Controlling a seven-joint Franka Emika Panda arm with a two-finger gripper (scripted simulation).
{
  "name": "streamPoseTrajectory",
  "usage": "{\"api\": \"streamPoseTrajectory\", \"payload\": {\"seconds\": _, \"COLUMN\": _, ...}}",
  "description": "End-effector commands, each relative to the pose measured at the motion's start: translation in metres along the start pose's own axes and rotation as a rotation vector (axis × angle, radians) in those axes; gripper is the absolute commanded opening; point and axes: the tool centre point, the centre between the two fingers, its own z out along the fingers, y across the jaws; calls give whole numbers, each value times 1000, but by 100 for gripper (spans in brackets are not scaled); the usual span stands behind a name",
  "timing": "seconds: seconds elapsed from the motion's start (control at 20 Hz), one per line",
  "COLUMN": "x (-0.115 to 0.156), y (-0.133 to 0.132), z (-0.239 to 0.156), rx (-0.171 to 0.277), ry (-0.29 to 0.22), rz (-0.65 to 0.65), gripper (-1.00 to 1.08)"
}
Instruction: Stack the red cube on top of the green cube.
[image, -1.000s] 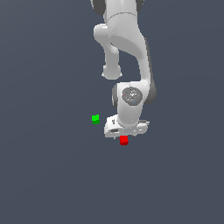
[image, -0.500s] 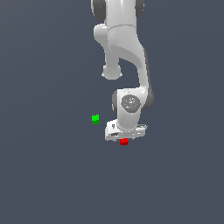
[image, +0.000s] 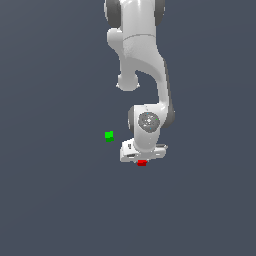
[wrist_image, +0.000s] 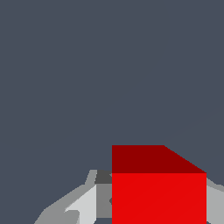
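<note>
Your glossy white, rounded-link robot arm (image: 142, 55), dark grey joint seams, round speckled grey wrist cap (image: 148, 120), blocky white gripper (image: 142, 156).

The exterior view looks down from high above and well back, taking in part of the arm (image: 142, 75) reaching from 12 o'clock toward the frame's centre, over a plain dark floor (image: 50, 200). The wrist view sits very near the floor, just behind the gripper (wrist_image: 144, 205), facing down past it. Both views share the red cube (image: 142, 162), a speck in the exterior view and a large block at about 5 o'clock in the wrist view
</note>
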Motion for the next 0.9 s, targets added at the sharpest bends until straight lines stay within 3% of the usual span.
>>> {"api": "streamPoseTrajectory", "payload": {"seconds": 0.0, "x": 0, "y": 0, "z": 0, "rx": 0, "ry": 1, "rz": 0, "gripper": -100}}
{"api": "streamPoseTrajectory", "payload": {"seconds": 0.5, "x": 0, "y": 0, "z": -5, "rx": 0, "ry": 1, "rz": 0, "gripper": -100}}
{"api": "streamPoseTrajectory", "payload": {"seconds": 0.85, "x": -1, "y": 0, "z": -38, "rx": 0, "ry": 1, "rz": 0, "gripper": -100}}
